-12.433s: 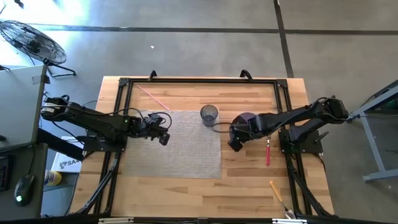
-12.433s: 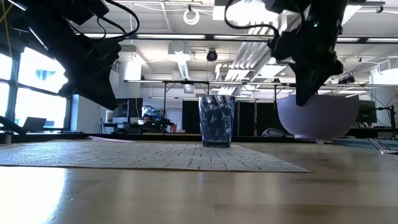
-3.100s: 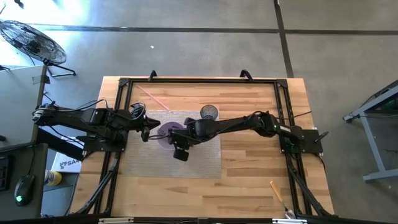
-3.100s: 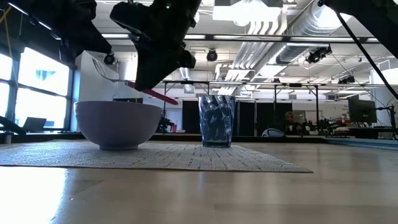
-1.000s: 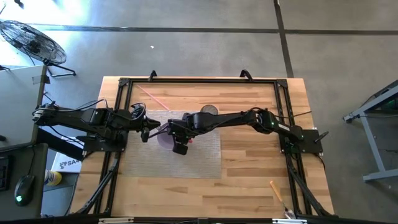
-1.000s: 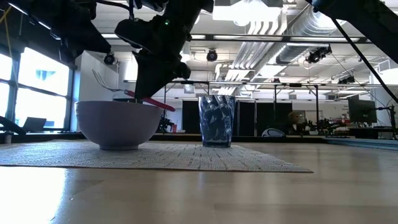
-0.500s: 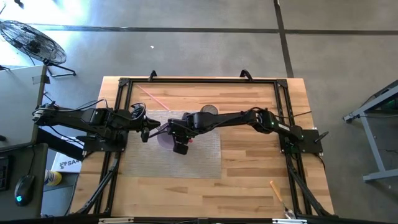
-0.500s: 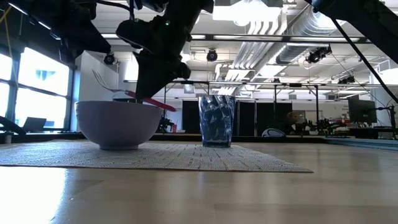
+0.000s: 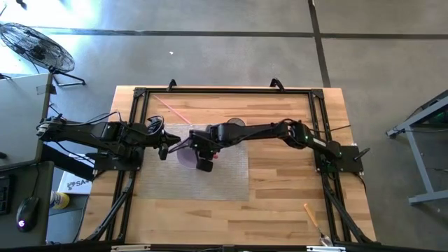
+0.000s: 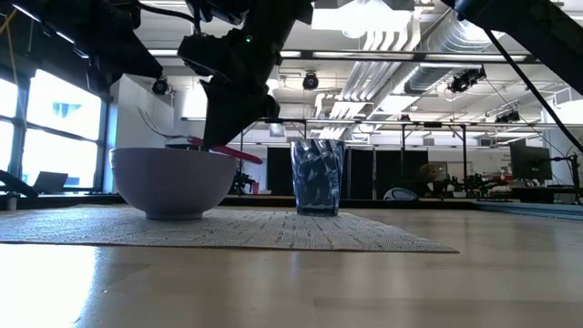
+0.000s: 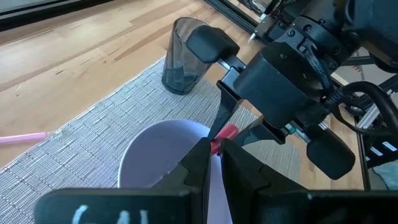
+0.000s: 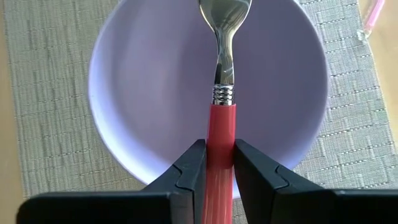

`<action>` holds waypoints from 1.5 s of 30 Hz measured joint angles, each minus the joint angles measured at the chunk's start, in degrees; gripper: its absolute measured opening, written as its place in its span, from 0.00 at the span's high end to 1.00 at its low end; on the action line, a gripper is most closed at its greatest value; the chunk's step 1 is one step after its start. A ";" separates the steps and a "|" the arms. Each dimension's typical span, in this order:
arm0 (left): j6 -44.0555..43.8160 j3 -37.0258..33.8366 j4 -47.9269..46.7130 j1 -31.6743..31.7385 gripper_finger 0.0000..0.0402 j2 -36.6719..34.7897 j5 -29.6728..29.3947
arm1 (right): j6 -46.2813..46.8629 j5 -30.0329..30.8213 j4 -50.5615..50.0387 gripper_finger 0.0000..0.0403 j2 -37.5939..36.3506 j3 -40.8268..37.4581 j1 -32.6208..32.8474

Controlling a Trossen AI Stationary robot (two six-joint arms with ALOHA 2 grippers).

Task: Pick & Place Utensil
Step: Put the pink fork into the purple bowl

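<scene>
A lavender bowl (image 9: pixel 183 152) stands on its base on the grey woven mat (image 9: pixel 224 175), and a dark cup (image 9: pixel 236 127) stands to its right. My right gripper (image 12: pixel 219 155) reaches across from the table's right and is shut on a utensil (image 10: pixel 196 143) with a red handle and a metal head. The utensil hangs just over the bowl (image 12: pixel 137 93). My left gripper (image 11: pixel 214 168) hovers shut at the bowl's left side, above its rim, with nothing in it. My right gripper pinches the red handle (image 12: pixel 221 127) between its two fingers, a little behind the metal collar. The fingers slant down from the table's right side and lie across the handle. The utensil is lifted clear and nearly level. Its metal head (image 12: pixel 224 25) is over the bowl's hollow, and its handle end (image 10: pixel 248 156) sticks out toward the cup.
A pink straw (image 9: pixel 171 108) lies on the bare wood behind the mat. A yellow-handled utensil (image 9: pixel 311 213) lies near the table's front right corner. The cup (image 10: pixel 318 178) stands close to the right of the bowl (image 10: pixel 171 182). Bare wood shows in front of the mat.
</scene>
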 joint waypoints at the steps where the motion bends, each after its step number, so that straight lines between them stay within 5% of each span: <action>1: 0.02 0.00 0.00 0.00 0.91 0.00 0.00 | -0.31 0.00 -0.02 0.83 0.00 0.00 -0.08; 36: 0.02 -0.02 0.02 0.00 0.91 0.00 0.13 | -1.36 -1.07 -0.79 0.83 1.16 -1.62 -0.57; 45: 0.02 -0.02 0.02 0.00 0.91 0.00 0.14 | -1.95 -1.36 -0.65 0.64 1.58 -1.73 -0.22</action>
